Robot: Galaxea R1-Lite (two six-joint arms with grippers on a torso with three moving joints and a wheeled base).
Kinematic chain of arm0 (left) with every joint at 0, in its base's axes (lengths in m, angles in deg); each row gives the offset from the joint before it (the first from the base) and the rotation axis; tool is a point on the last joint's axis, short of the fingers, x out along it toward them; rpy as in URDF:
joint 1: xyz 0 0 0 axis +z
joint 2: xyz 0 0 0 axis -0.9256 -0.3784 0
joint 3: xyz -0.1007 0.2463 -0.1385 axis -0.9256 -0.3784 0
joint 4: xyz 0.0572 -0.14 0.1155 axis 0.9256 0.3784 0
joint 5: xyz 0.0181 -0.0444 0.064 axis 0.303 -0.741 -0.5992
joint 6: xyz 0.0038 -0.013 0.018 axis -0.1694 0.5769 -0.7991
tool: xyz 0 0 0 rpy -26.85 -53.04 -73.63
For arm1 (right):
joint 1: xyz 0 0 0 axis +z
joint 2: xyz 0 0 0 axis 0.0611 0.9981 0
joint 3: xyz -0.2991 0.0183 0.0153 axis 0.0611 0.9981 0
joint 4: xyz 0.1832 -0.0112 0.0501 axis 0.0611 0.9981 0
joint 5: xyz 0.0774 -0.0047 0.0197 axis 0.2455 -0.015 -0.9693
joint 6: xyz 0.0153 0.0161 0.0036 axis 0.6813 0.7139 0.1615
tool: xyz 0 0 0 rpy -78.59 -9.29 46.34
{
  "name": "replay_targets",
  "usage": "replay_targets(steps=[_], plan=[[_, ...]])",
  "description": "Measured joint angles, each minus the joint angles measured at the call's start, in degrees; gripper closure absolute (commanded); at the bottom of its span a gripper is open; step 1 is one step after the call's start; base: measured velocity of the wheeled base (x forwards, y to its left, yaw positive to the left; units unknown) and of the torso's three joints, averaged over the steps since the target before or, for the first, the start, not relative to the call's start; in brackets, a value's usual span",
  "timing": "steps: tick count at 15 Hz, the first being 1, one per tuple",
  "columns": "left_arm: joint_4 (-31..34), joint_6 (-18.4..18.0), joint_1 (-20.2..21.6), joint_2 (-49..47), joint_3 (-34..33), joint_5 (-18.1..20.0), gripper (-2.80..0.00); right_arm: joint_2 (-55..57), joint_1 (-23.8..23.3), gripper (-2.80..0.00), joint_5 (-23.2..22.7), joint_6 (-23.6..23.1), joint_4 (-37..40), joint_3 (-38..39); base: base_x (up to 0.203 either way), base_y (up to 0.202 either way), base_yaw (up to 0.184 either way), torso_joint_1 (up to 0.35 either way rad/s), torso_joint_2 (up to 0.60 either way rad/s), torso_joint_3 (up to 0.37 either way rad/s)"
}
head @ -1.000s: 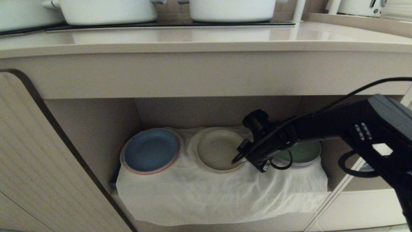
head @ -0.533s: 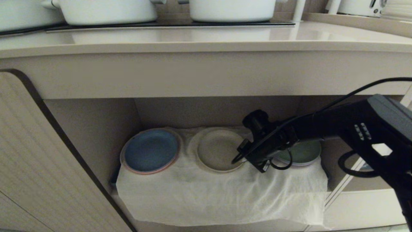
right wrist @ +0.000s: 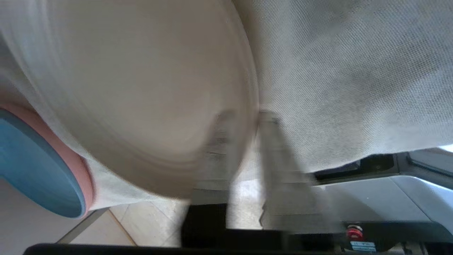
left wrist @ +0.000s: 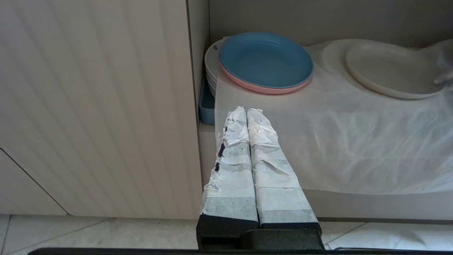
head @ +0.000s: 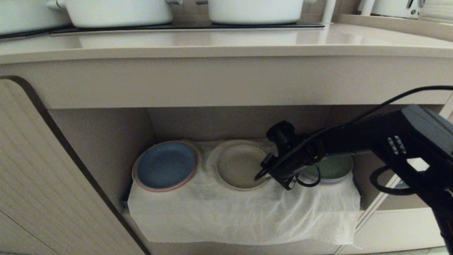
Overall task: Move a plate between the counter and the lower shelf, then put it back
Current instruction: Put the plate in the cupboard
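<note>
Plate [head: 238,163] rim sits between the right end effector [right wrist: 244,122] fingers [right wrist: 217,141].

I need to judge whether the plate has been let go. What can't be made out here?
- Head view: right gripper fingertips at the plate rim, hidden by its own body.
- Right wrist view: fingers straddle the rim, but motion blur hides any contact.
- Head view: green plate mostly hidden behind the arm.
- Left gripper: outside the head view.
</note>
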Motion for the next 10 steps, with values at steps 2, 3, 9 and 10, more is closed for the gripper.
replay_targets(steps=[2,3,9,10], plan=[[0.00,0.02,0.00,0.00,0.00,-0.01,0.00,0.17,-0.07,-2.80,0.06,0.00,-0.03,-0.32,0.000,0.000,0.000,0.000,0.00,0.000],[0.00,0.02,0.00,0.00,0.00,-0.01,0.00,0.26,-0.07,-2.80,0.09,0.05,-0.06,-0.41,0.000,0.000,0.000,0.000,0.00,0.000],[0.00,0.01,0.00,0.00,0.00,0.01,0.00,0.30,-0.05,-2.80,0.28,0.41,-0.05,-0.44,0.000,0.000,0.000,0.000,0.00,0.000],[0.00,0.00,0.00,0.00,0.00,0.01,0.00,0.30,-0.05,-2.80,0.28,0.39,0.00,-0.44,0.000,0.000,0.000,0.000,0.00,0.000]])
